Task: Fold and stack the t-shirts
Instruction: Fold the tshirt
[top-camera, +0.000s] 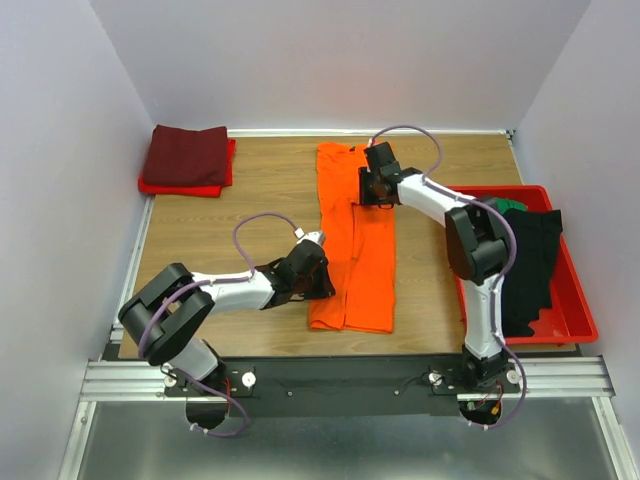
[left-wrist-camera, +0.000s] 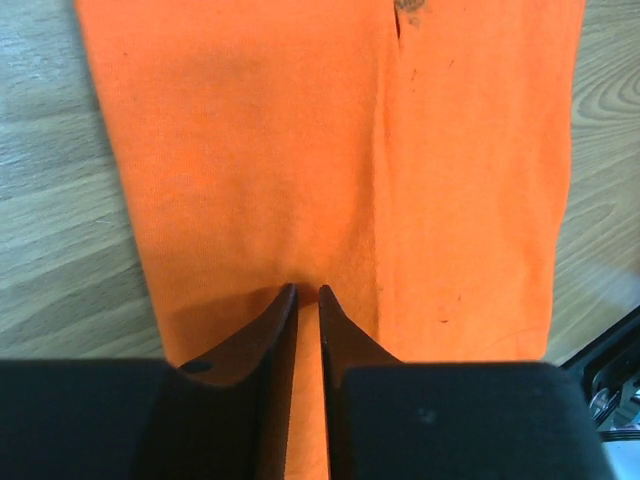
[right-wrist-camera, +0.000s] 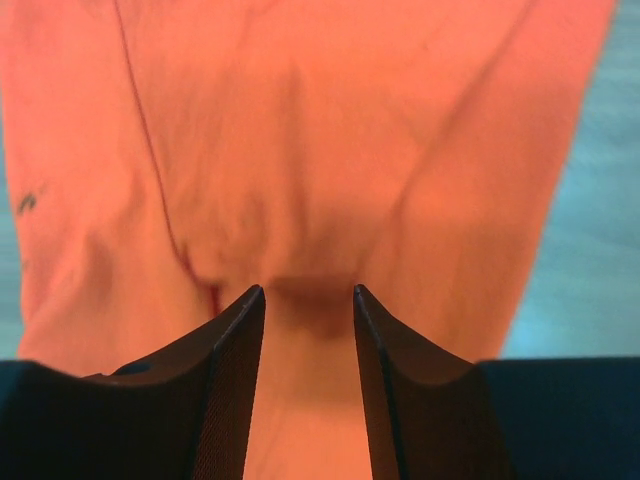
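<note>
A bright orange t-shirt (top-camera: 350, 270) lies on the table, folded lengthwise into a long strip. My left gripper (top-camera: 322, 290) sits low on the strip's near left part. In the left wrist view its jaws (left-wrist-camera: 308, 288) are almost together, with a thin strip of the orange cloth (left-wrist-camera: 250, 130) between them. My right gripper (top-camera: 365, 195) is over the strip's far right part. In its wrist view (right-wrist-camera: 309, 288) the jaws stand apart. The orange cloth (right-wrist-camera: 330, 130) lies between them, and its creases run toward the tips.
A folded dark maroon shirt (top-camera: 185, 153) rests on a folded red one (top-camera: 180, 187) at the far left corner. A red tray (top-camera: 578, 300) at the right holds a black shirt (top-camera: 530, 260) and a bit of green cloth (top-camera: 512, 204). White walls close in three sides.
</note>
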